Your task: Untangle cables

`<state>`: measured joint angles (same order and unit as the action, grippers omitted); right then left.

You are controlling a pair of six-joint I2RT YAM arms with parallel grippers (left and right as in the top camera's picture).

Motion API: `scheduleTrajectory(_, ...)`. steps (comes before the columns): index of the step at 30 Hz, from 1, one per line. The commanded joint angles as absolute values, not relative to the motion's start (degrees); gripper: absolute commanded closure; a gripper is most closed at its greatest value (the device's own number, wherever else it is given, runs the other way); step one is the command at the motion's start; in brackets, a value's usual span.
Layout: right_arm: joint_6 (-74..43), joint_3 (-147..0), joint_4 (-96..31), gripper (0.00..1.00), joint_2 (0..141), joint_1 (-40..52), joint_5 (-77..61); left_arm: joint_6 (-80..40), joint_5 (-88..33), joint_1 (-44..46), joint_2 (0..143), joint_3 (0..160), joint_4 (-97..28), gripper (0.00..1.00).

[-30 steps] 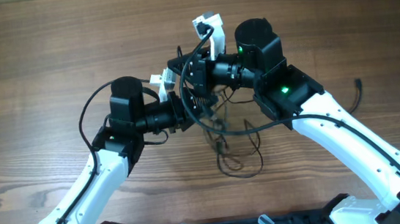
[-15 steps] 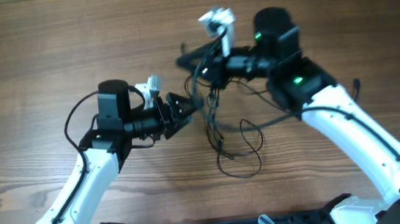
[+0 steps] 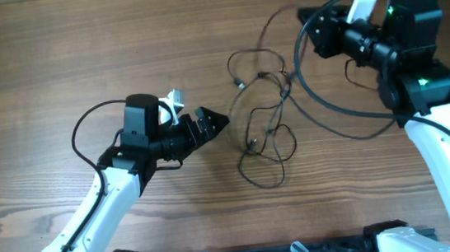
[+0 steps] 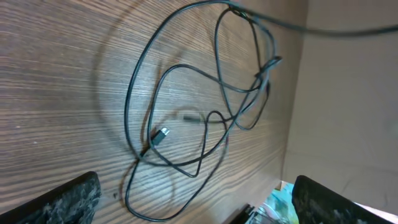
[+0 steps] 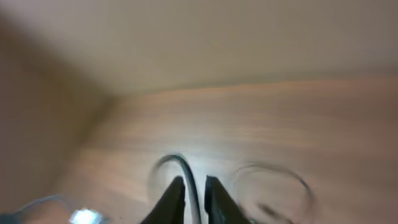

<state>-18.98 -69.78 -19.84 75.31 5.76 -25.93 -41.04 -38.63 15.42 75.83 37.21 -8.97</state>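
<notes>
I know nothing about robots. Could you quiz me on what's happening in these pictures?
1. True or false: the left gripper is pinching a cable.
2. Where does most of the tangle of cables lie? A: on the wooden table between the arms. B: in a basket. C: draped over the left arm.
3. Fill in: one cable passes between the fingers of the ___ gripper.
Key: 1 false; it stands wide open and empty. 2 A. 3 right; the right gripper is slightly open around it.

cables [image 4: 161,135]: maybe 2 | left pincer [image 3: 218,120], right pincer [image 3: 307,17]: 2 | table [image 3: 76,41]: 1
</notes>
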Motion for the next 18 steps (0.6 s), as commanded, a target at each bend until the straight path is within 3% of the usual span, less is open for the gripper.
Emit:
scheduleTrajectory(1, -10.9, -69.9, -27.4, 0.84, 77.3, 6.1, -16.0, -39.7, -34.8, 15.7, 75.8, 37.1, -9.0, 0.00)
scheduleTrajectory(3, -8.6, -69.8, -31.8, 0.87, 78.8, 6.1, -11.6, -40.2, -32.8, 15.6, 75.8, 37.1, -9.0, 0.00)
scheduleTrajectory(4, -8.5, -69.8, -33.6, 0.95, 79.6, 6.1, -9.9, -41.2, -32.2, 15.6, 75.8, 37.1, -9.0, 0.00)
scheduleTrajectory(7, -5.9, -69.8, -34.7, 0.95, 80.4, 6.2, -16.6, -41.2, -32.2, 15.6, 75.8, 37.1, -9.2, 0.00)
scheduleTrajectory(10, -3.0, -69.8, -34.3, 0.71, 80.6, 6.2, -26.9, -41.2, -31.0, 15.6, 75.8, 37.1, -9.3, 0.00)
scheduleTrajectory(13, -6.1, -69.7, -36.5, 0.54, 82.5, 8.1, -30.6, -45.3, -22.9, 15.6, 75.8, 37.1, -11.7, 0.00)
scheduleTrajectory(16, -12.3, -69.5, -41.1, 0.49, 86.0, 13.0, -31.1, -65.5, -6.6, 14.9, 75.8, 37.1, -21.5, 0.00)
scheduleTrajectory(18, -12.0, -68.5, -41.0, 0.43, 87.8, 16.6, -31.6, -71.9, -0.8, 13.4, 75.8, 37.1, -25.8, 0.00)
